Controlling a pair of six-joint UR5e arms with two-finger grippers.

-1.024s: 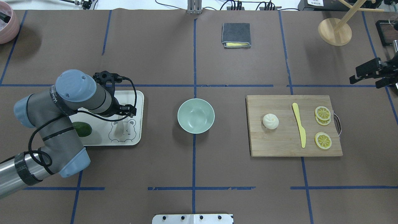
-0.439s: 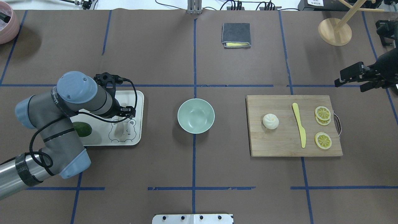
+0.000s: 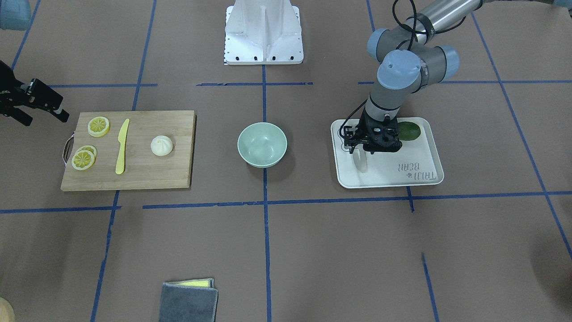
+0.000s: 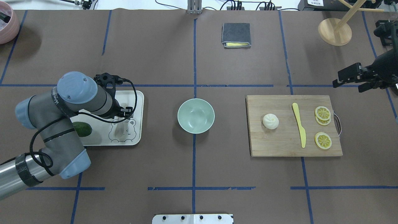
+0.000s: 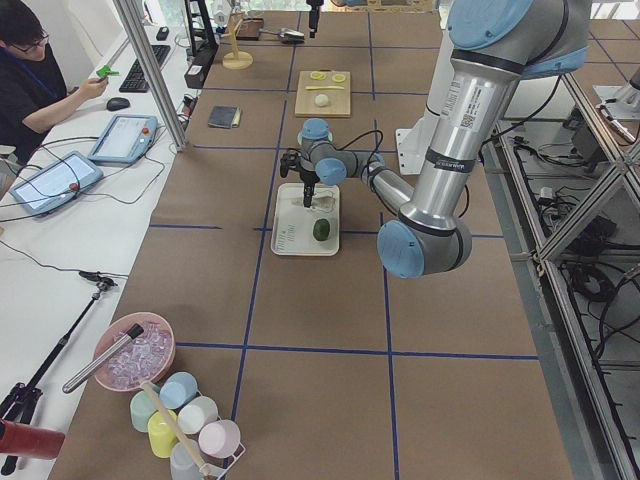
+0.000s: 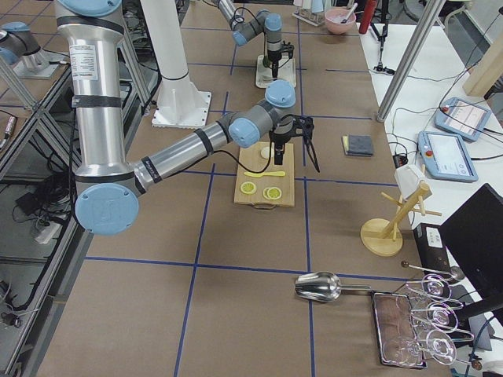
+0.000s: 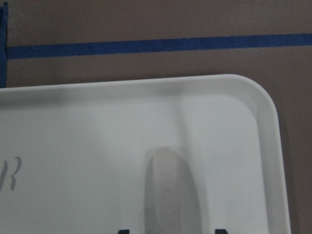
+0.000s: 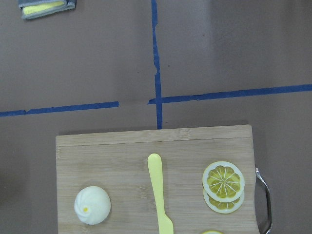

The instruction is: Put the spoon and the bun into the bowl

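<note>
While the left gripper (image 3: pixel 367 150) hangs over the tray (image 3: pixel 422 150), jaws parted astride the spoon (image 7: pixel 170 187) lying there, the right gripper (image 4: pixel 348 86) seems spread and holds nothing, beyond the cutting board (image 4: pixel 279 143) where the bun (image 4: pixel 270 121) sits. The bowl (image 4: pixel 186 108) stands between them.

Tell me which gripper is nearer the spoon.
Left. The left gripper hangs directly over the spoon on the tray. The right gripper is far across the table, past the cutting board.
</note>
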